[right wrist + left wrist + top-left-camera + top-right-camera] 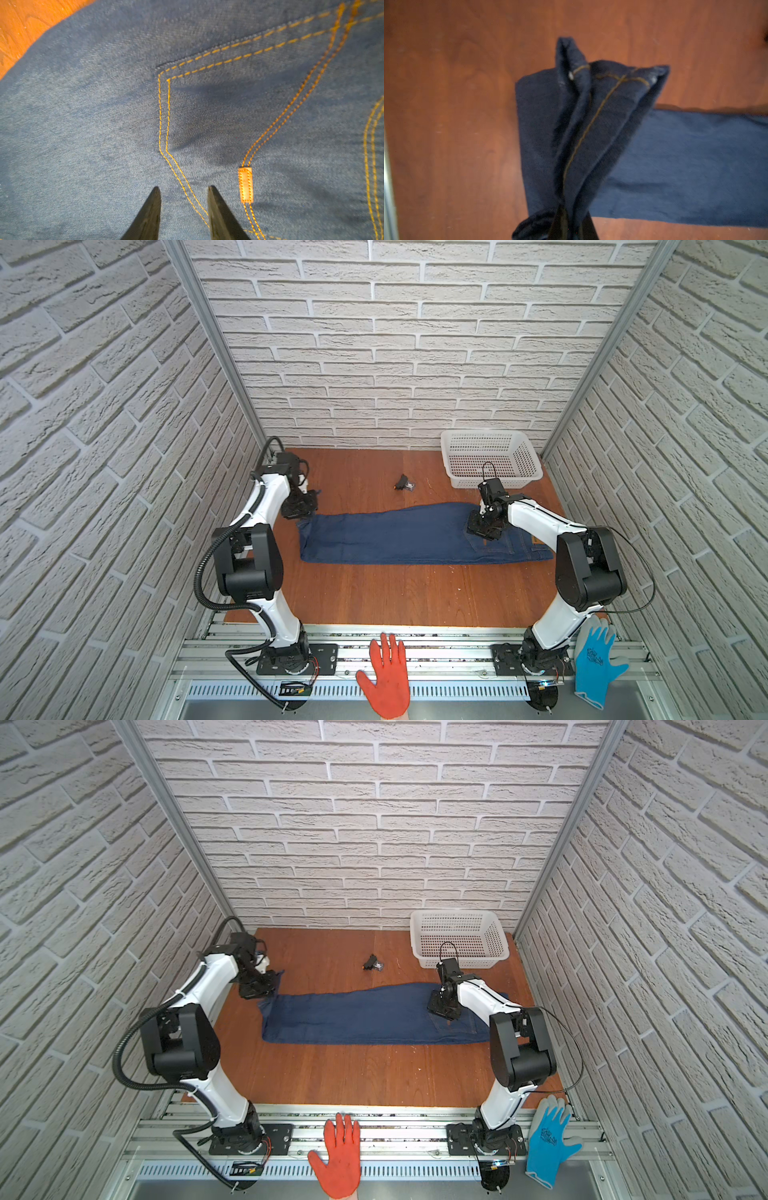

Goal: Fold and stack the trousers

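Near the left edge of the surface, toward its far side, the left fingers are pressed together on the leg ends of the trousers. They pinch the bunched denim and hold that corner up off the wood. An orange-brown seam runs away from the pinch to the hem.

From there the trousers lie flat as one long band, one leg on the other, across the middle of the surface. The waist end comes close to the right edge.

A small black object sits apart from them on the far side, near the middle.

Over the seat of the trousers the right fingers stand spread with nothing between them. Their tips are down at the denim just beside the corner of a back pocket and near a small tan tab. Whether they press the cloth cannot be told.

A white basket stands in the far right corner.
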Controlling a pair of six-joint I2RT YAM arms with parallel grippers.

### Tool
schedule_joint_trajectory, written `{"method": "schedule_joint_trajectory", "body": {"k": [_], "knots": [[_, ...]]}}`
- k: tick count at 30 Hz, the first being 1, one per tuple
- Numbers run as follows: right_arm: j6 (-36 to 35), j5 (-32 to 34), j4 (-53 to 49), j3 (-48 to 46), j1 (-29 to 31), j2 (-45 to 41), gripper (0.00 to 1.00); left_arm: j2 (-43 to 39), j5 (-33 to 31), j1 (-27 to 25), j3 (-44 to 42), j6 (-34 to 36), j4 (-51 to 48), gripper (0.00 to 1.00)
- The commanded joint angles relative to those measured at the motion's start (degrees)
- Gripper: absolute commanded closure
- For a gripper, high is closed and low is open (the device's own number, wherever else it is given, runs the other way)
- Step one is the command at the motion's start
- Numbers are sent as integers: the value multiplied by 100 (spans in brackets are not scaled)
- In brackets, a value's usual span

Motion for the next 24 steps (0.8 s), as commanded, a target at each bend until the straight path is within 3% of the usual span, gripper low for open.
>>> {"method": "schedule_joint_trajectory", "body": {"k": [1,10,18,24], "knots": [[-120,-22,80,-93,-6,9,61,-409,226,-511,-263,-664,83,100],[-46,-144,238,-234,-67,1,61,-524,136,-1958,-187,-1825,749,100],[-33,-235,213,-182,-87,12,62,-247,-44,-2885,-15,-2698,1426,100],[-41,-251,188,-182,-93,-19,62,117,-118,-3299,88,-3101,1850,100]]}}
